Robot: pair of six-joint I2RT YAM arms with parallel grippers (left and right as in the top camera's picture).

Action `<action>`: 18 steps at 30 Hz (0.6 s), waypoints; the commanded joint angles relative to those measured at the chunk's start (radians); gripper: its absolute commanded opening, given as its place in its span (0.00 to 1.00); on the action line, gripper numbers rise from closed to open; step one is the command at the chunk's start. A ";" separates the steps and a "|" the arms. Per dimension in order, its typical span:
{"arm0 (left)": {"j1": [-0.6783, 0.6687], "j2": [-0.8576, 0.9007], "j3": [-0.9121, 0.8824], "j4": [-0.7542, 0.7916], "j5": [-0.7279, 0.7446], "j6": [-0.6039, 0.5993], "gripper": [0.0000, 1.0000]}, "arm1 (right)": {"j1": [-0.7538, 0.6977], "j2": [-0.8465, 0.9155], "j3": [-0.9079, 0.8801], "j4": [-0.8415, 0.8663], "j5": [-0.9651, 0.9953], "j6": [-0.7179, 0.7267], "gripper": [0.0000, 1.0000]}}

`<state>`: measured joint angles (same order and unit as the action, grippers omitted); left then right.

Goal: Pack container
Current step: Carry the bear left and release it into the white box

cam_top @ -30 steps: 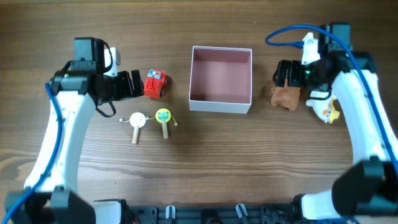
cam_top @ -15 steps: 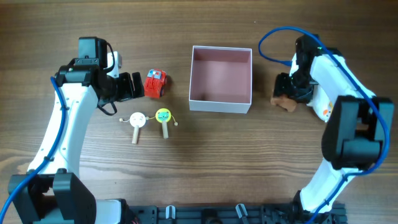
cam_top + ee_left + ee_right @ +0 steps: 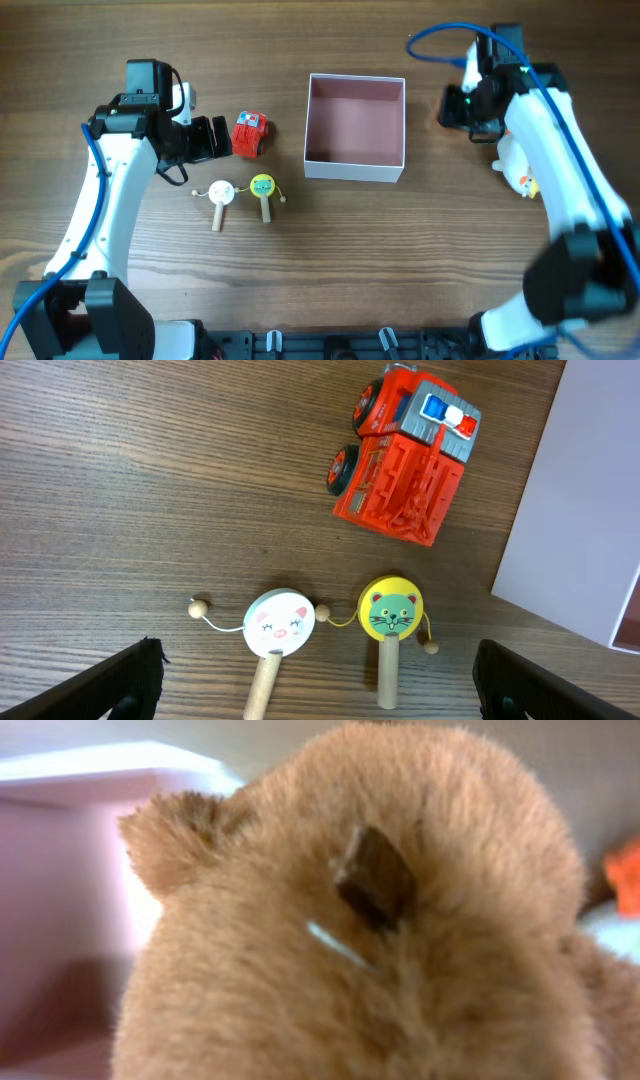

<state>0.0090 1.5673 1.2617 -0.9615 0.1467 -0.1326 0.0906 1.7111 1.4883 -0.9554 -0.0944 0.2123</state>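
The container (image 3: 355, 171), a square white box with a pink inside, stands at table centre with nothing in it. A brown plush toy (image 3: 350, 940) fills the right wrist view, held by my right gripper (image 3: 458, 108), which is shut on it just right of the container's right wall; the arm hides the plush from overhead. The container's pink wall (image 3: 50, 900) shows at left behind the plush. My left gripper (image 3: 215, 138) is open and holds nothing, just left of a red toy truck (image 3: 249, 134). Its fingers (image 3: 130, 680) frame two rattles.
A pig-faced rattle (image 3: 221, 193) and a cat-faced rattle (image 3: 262, 186) lie in front of the truck. A white and yellow toy (image 3: 518, 165) lies on the table under my right arm. The container's white outer wall (image 3: 580, 510) shows at the right of the left wrist view.
My right gripper has closed on the brown plush and lifted it from the table, moving it back beside the container's far right corner. The left arm has hardly moved.
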 commanded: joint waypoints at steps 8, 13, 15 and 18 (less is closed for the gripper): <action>0.007 0.000 0.019 0.000 -0.002 0.016 1.00 | 0.321 -0.114 0.012 0.110 0.024 0.136 0.04; 0.007 0.000 0.019 0.000 -0.002 0.016 1.00 | 0.368 0.036 -0.002 0.194 0.031 0.194 0.04; 0.007 0.000 0.019 0.000 -0.002 0.016 1.00 | 0.372 0.107 -0.002 0.233 0.003 0.211 0.04; 0.007 0.000 0.019 0.000 -0.002 0.016 1.00 | 0.371 0.203 -0.002 0.312 -0.041 0.233 0.04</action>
<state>0.0090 1.5673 1.2617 -0.9615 0.1471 -0.1326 0.4587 1.8214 1.4918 -0.7021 -0.1028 0.3859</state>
